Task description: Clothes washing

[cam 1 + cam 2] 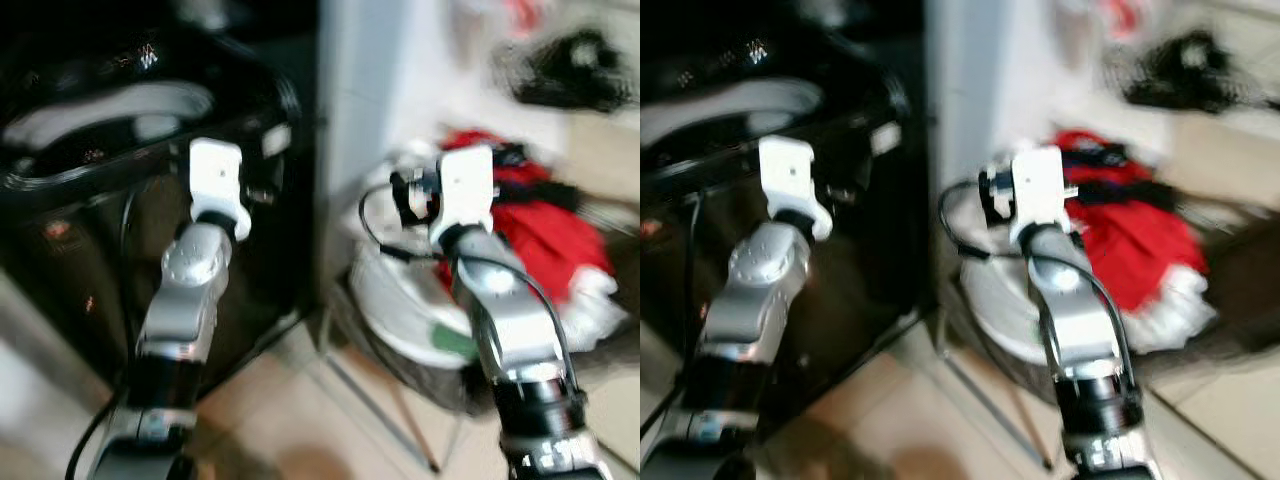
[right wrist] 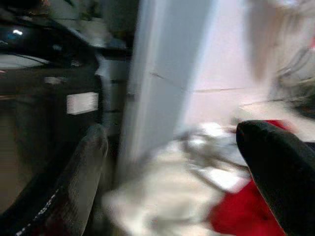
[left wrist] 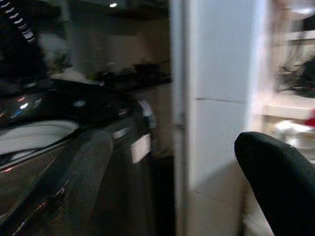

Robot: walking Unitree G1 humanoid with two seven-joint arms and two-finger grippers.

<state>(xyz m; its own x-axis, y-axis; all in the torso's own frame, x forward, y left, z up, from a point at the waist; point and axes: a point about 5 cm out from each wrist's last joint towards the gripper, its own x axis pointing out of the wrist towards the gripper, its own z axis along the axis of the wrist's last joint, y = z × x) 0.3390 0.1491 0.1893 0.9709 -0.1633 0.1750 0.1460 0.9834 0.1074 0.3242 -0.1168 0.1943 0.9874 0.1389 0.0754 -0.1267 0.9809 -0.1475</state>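
Red cloth lies heaped on the chair on my right, beside the washer — soft, light, prone to trail. My right gripper hangs near it, fingers wide apart and empty; left gripper likewise. I'd pinch a raised fold.
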